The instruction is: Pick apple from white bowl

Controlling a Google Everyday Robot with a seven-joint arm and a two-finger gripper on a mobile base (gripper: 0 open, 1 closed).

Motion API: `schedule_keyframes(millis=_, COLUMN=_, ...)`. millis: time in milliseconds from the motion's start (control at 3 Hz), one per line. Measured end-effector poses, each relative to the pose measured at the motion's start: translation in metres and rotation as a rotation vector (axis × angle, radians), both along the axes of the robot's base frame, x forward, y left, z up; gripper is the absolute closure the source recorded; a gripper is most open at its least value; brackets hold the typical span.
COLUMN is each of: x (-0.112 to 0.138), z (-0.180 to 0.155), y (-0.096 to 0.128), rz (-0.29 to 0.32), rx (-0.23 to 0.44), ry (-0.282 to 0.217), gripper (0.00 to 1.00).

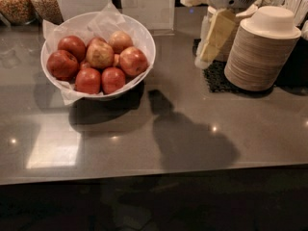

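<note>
My hand (pixel 206 57) hangs at 1 o'clock beside stacked bowls (pixel 262 52), its top cut off; its fingers are apart. The apple (pixel 100 54) sits mid-pile in the white bowl (pixel 144 36) at 10 o'clock, with open tabletop (pixel 216 129) between them.

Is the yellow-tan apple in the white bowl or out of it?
In. The apple lies among red apples inside the bowl; the hand hangs apart, beside stacked beige bowls.

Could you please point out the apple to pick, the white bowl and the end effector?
Apple (pixel 100 54): camera view, its mottled top.
White bowl (pixel 149 41): camera view, right rim.
End effector (pixel 204 57): camera view, lower end, right of the bowl.
</note>
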State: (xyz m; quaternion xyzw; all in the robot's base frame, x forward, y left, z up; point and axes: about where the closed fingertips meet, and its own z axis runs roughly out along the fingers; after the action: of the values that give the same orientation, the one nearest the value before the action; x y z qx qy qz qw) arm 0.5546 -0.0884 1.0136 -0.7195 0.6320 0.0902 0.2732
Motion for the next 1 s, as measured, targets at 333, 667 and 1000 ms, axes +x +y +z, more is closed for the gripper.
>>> schedule_keyframes(millis=333, x=-0.007, z=0.067, y=0.032, rz=0.099, rx=0.046, ry=-0.089, gripper=0.0)
schedule_keyframes(millis=667, x=0.001, z=0.105, y=0.093, rz=0.248, rx=0.169, ry=-0.125, gripper=0.0)
schedule_keyframes(millis=1000, x=0.008, z=0.125, y=0.155, rz=0.333, rx=0.268, ry=-0.132, gripper=0.0)
